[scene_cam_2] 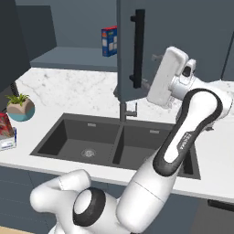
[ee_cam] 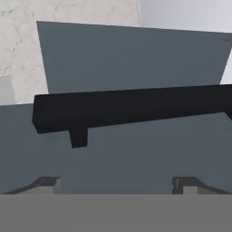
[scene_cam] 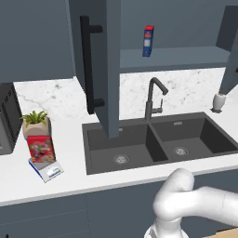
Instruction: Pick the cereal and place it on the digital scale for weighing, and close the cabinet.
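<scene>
One view has the cereal (scene_cam: 41,148) on the digital scale (scene_cam: 46,169); another, the spread hand (ee_cam: 117,183) facing the cabinet (ee_cam: 136,59) handle (ee_cam: 131,108).

Below my claw: dark double sink (scene_cam_2: 114,141), black faucet (scene_cam: 153,97). Blue box (scene_cam_2: 109,40) on shelf, up-left. Potted plant (scene_cam_2: 20,108) far left.

Arm: I see it rise from the base, bend at a dark elbow and reach up and forward.
Wrist: tilted, hand raised well above the elbow.
Gripper (ee_cam: 117,183): I have the jaws spread wide, 2 finger tips (ee_cam: 47,183) well apart, nothing between them.
</scene>
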